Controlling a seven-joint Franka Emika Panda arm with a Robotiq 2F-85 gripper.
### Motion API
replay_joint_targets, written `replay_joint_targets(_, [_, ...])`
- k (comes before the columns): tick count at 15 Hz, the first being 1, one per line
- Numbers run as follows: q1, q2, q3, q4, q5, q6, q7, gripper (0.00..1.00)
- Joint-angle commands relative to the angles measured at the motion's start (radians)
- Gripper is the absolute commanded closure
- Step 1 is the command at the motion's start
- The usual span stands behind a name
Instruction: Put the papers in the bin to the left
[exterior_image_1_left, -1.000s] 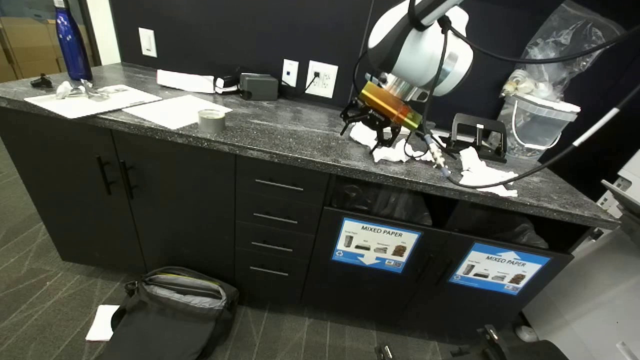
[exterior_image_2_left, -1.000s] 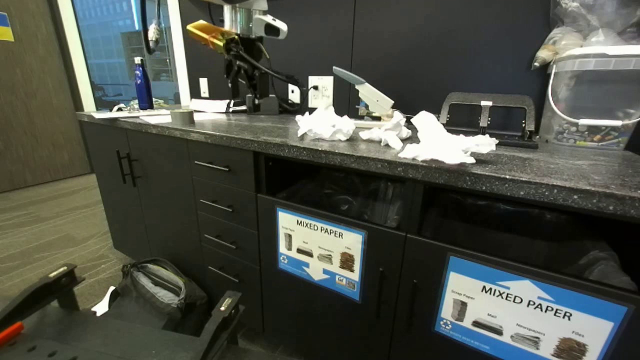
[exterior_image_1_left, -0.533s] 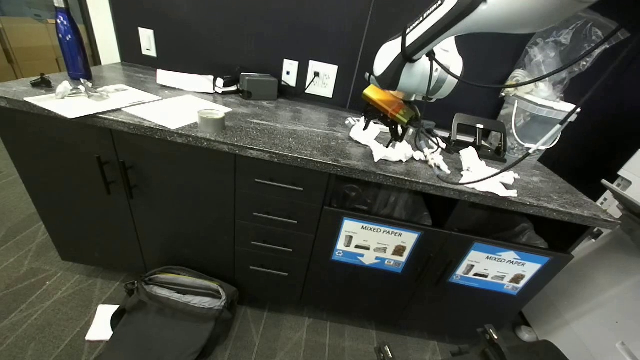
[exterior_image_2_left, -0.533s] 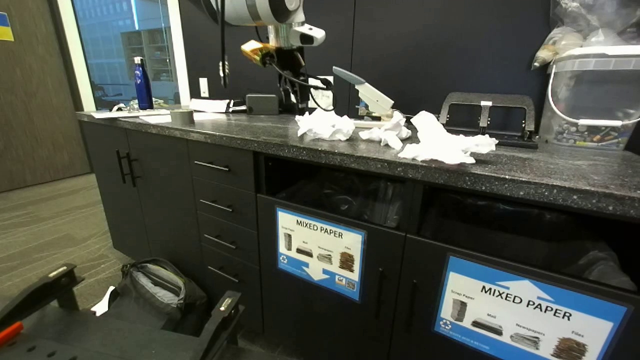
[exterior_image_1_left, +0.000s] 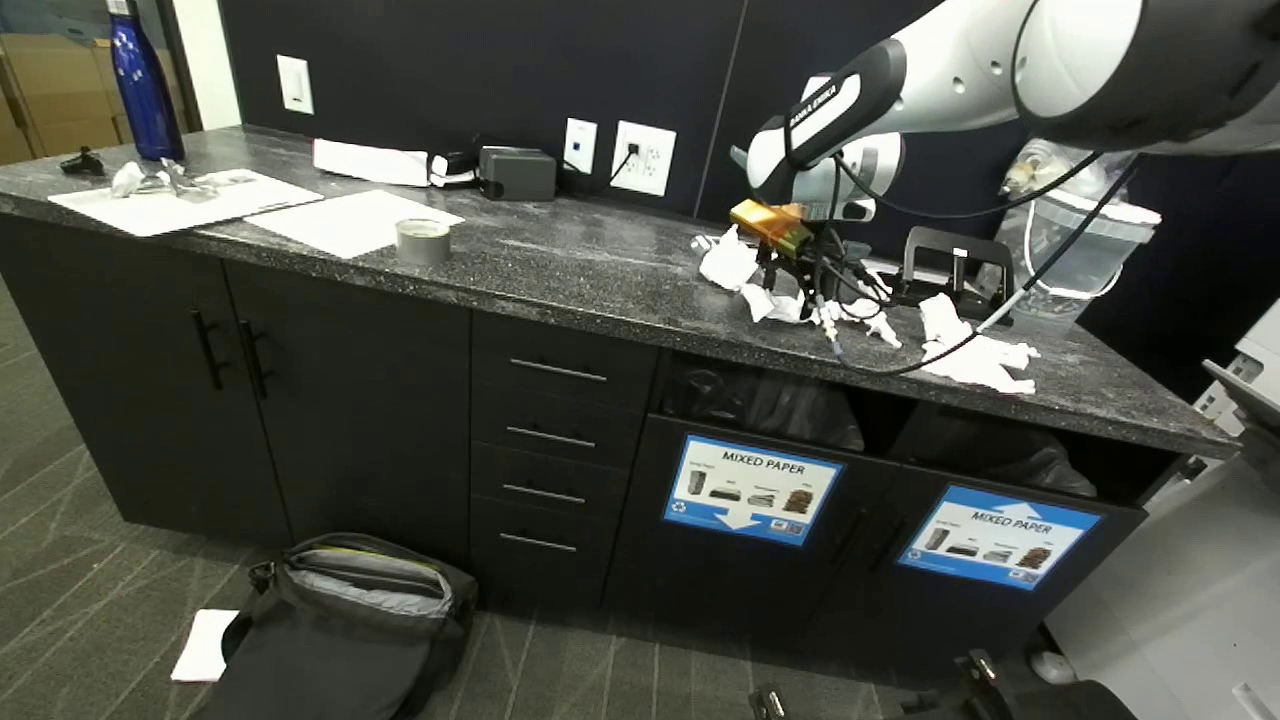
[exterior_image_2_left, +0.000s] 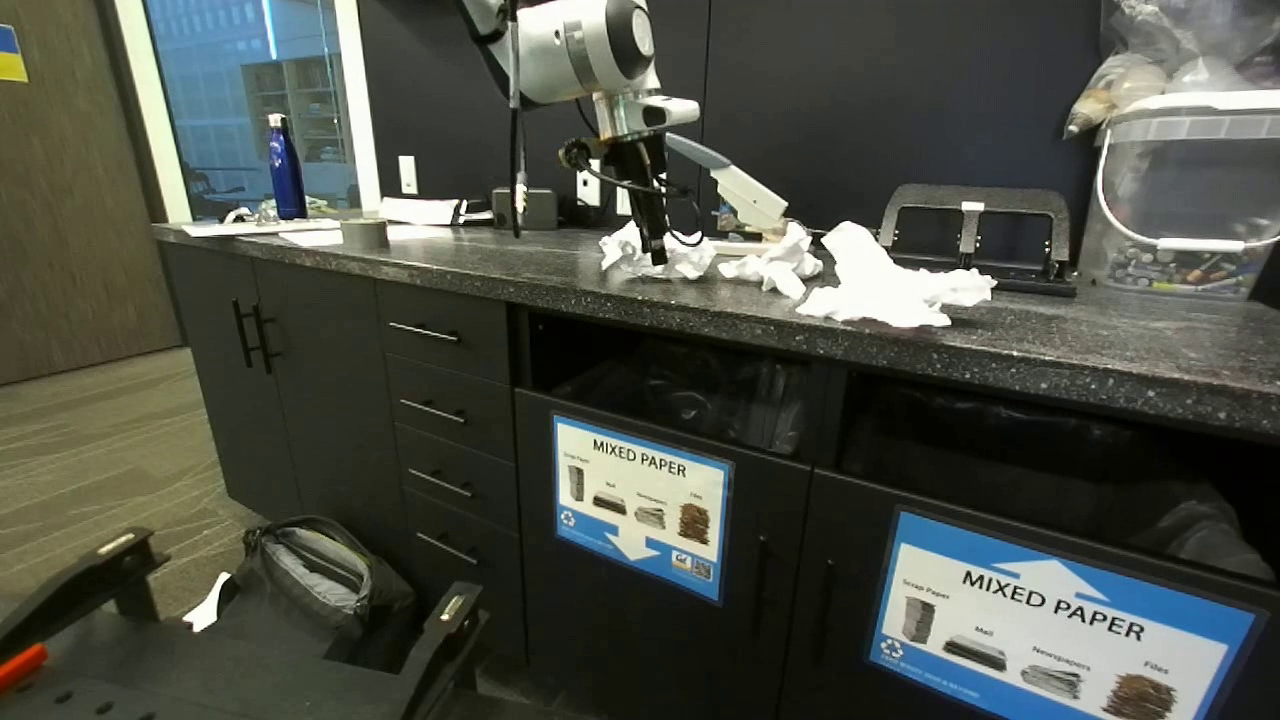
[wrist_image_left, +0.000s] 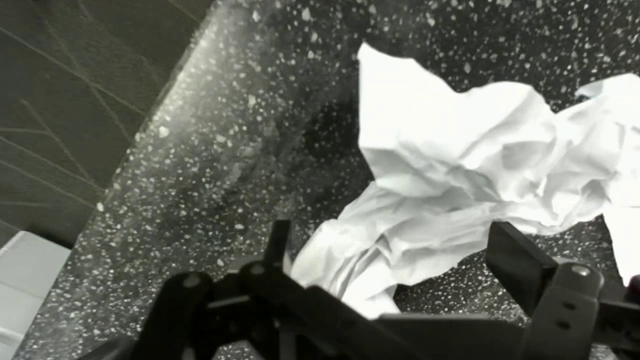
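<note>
Wrist view: gripper (wrist_image_left: 387, 230) spread wide, nothing clasped; papers (wrist_image_left: 460, 170), crumpled and white, run from lower centre to right edge of frame, partly between the fingers (wrist_image_left: 517, 262). Contact: cannot tell. Gap reads clearest here. In an exterior view, upper centre, the gripper overlaps the leftmost of three wads; a raised white lever (exterior_image_2_left: 748, 197) shows behind. In an exterior view, right of centre, the gripper hides part of the papers, arm (exterior_image_1_left: 960, 70) above. Bin (exterior_image_2_left: 655, 612), left of two labelled alike: lower centre in both exterior views.
</note>
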Motion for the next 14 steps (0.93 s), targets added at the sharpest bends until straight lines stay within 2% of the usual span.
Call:
replay_joint_targets(1, [-0.071, 0.106, 0.052, 0.214, 0.019, -0.158, 0.024, 0.18])
replay_joint_targets(5, [-0.134, 0.159, 0.107, 0.308, 0.043, -0.221, -0.018, 0.51])
replay_joint_targets(9, [-0.171, 0.171, 0.15, 0.315, 0.065, -0.218, -0.078, 0.79])
replay_joint_targets(11, [-0.196, 0.114, 0.192, 0.228, 0.085, -0.166, -0.214, 0.83])
replay_joint_targets(13, [-0.212, 0.043, 0.221, 0.088, 0.122, -0.121, -0.32, 0.87])
replay_joint_targets(14, [-0.223, 0.002, 0.231, 0.031, 0.141, -0.117, -0.378, 0.84])
